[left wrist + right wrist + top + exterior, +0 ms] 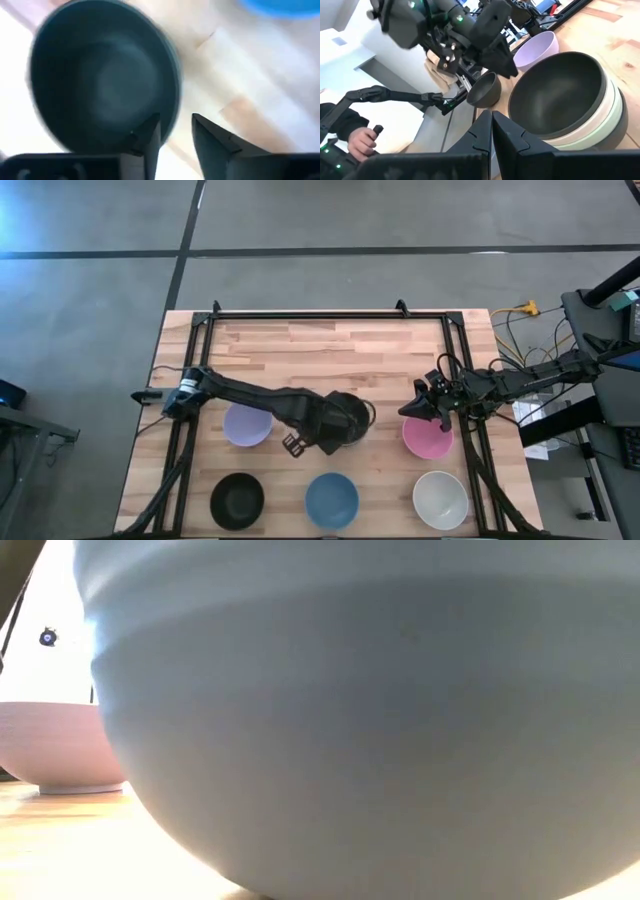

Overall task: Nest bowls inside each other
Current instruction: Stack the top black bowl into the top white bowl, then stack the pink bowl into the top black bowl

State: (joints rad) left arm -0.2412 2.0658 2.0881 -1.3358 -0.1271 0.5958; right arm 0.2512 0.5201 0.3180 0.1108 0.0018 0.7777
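A stack of bowls stands mid-table: a black bowl [555,95] on top, nested in a white one [607,107] and a green one [620,122]. My left gripper [176,125] hangs over the black bowl's rim [172,95], pointing down, open, with nothing between its fingers. Single bowls rest on their bases around it: lavender [247,425], pink [428,438], black [237,500], blue [331,500], white [440,500]. My right gripper [405,412] waits shut and level above the pink bowl's far-left rim.
The blue bowl [350,720] fills the low view, with the pink one [60,745] beside it. A black frame [330,312] borders the table. Beyond the table's left edge a person's hand [362,140] grips a control handle.
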